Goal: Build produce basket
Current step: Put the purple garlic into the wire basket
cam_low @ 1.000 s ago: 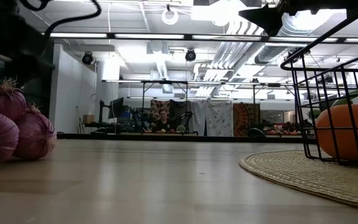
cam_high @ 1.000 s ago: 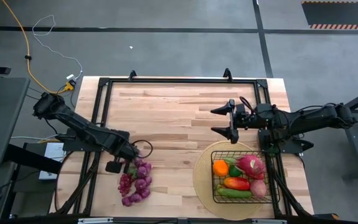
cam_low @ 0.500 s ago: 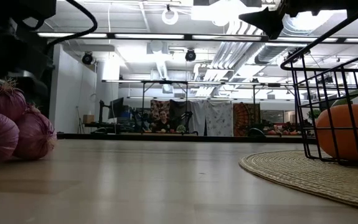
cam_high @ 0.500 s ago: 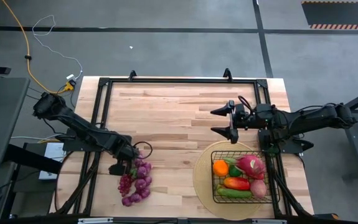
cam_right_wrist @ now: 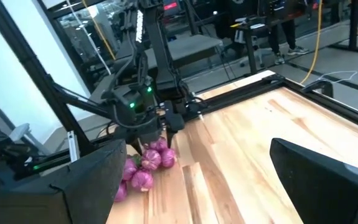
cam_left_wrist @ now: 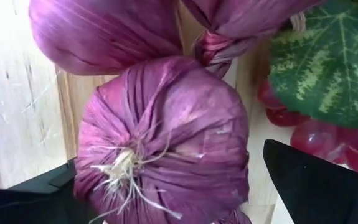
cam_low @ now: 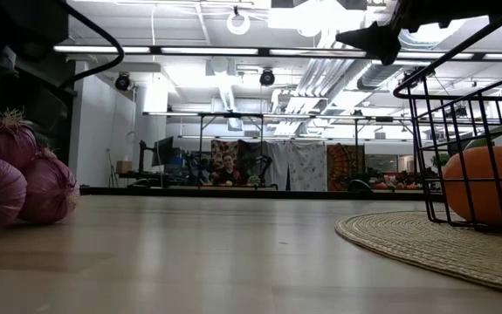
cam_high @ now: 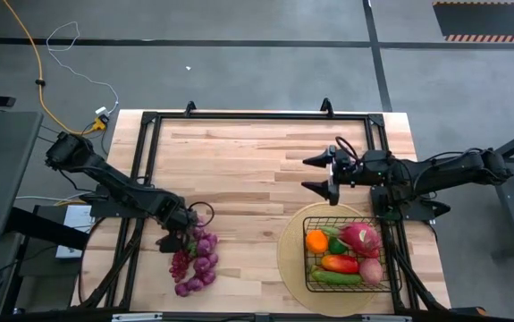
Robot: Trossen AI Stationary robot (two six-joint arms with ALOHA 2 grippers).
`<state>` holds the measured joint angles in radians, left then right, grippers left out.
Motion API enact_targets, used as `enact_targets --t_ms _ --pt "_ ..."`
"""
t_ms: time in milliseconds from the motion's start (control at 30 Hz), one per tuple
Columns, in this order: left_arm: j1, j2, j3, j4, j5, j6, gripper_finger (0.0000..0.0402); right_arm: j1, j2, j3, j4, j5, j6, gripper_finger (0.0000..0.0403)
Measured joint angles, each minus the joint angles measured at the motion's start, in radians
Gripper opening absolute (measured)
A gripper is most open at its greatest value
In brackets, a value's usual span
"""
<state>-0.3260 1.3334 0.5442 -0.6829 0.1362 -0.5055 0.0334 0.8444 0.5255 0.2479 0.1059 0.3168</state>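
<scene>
A purple bunch of big ribbed bulbs lies on the table's near left, with a green leaf and small red grapes beside it. My left gripper points down over the bunch's far end, open. Its fingers stand on either side of one bulb; whether they touch it, I cannot tell. The black wire basket stands on a round woven mat at the near right. It holds an orange, a pink dragon fruit, a red pepper and a cucumber. My right gripper hovers open and level beyond the basket.
A black metal frame runs round the table's far and side edges. Bare wood lies between the bunch and the mat. In the low view the bulbs stand at the left and the basket on its mat at the right.
My left gripper has come down onto the far end of the purple bunch, rolling a little about its pointing line and staying open. The bunch has kept its place.
</scene>
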Motion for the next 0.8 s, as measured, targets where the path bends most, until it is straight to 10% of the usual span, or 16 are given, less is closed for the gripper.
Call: enact_targets --t_ms 467,800 --pt "-0.001 0.003 -0.004 0.011 -0.103 -0.198 0.0358 0.000 0.000 0.000 0.002 0.006 -0.002 0.0385" --pt "-0.001 0.005 0.000 -0.005 -0.189 -0.306 0.0208 0.000 0.000 0.000 0.002 0.005 -0.003 0.0385"
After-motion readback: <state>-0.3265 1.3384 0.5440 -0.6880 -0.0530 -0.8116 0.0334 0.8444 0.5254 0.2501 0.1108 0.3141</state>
